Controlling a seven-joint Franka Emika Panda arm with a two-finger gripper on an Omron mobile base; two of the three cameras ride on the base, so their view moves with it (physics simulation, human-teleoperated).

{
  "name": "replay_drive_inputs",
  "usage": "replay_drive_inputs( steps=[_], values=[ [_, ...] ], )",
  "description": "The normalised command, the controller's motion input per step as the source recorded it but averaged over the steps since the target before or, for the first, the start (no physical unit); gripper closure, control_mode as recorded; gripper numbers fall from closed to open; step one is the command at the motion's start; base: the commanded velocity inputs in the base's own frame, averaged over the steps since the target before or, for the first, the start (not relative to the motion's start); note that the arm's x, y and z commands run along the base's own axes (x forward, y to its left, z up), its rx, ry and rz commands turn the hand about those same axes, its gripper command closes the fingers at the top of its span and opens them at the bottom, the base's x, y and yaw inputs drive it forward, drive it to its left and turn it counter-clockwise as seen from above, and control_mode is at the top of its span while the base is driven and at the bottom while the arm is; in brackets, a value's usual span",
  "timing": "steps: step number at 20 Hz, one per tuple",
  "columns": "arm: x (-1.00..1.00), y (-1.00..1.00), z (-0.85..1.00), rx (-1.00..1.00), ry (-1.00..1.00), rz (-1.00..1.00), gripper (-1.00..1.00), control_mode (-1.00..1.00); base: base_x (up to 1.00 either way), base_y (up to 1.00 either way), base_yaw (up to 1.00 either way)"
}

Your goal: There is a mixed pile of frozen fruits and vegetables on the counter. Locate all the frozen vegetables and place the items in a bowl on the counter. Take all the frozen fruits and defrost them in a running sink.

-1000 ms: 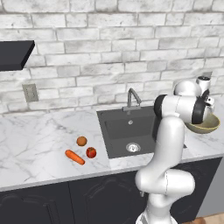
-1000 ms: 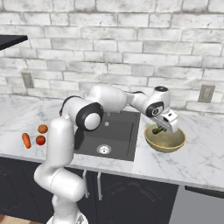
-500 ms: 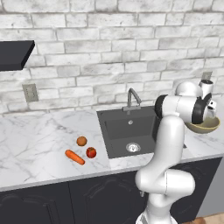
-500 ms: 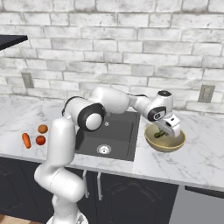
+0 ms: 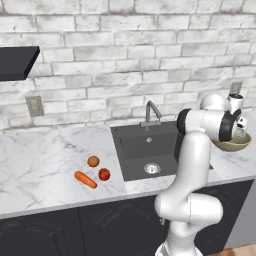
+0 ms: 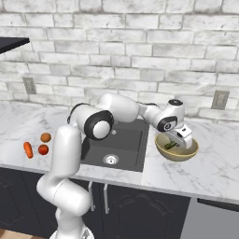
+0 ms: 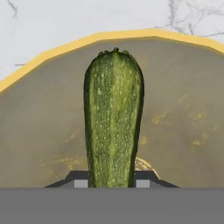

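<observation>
My gripper is shut on the dark green cucumber-like stick, holding it low inside the tan bowl. In the right base view the gripper reaches down into the bowl on the counter right of the sink, and the green stick shows inside it. Left of the sink lie the orange carrot, the dull orange ball and the shiny red ball, close together on the white marble counter. The bowl sits partly behind my arm.
A curved grey faucet stands behind the black sink, with no water visible. Wall outlets sit on the brick backsplash. A dark shelf hangs at the upper left. Dark cabinet doors run below the counter.
My hand has moved slightly right and down into the bowl, still gripping the green stick. The carrot and both balls have stayed put.
</observation>
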Motion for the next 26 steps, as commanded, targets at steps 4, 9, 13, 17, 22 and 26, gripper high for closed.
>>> replay_drive_inputs(
  steps=[4,9,13,17,22,26],
  values=[
    [-0.01,-0.03,0.0,0.0,0.0,0.0,-1.0,-1.0,0.0,0.0,0.0],
    [-0.05,0.0,0.02,0.0,0.0,0.0,-1.0,-1.0,0.0,0.0,0.0],
    [-0.13,0.0,0.19,0.0,-0.02,-0.01,-1.0,-1.0,0.0,0.0,0.0],
    [-0.21,0.0,0.46,-0.02,-0.07,-0.02,-1.0,-1.0,0.0,0.0,0.0],
    [-0.18,0.08,0.6,-0.03,-0.02,-0.03,-1.0,-1.0,0.0,0.0,0.0],
    [-0.01,0.38,0.54,-0.02,0.0,0.0,-1.0,-1.0,0.0,0.0,0.0]
  ],
)
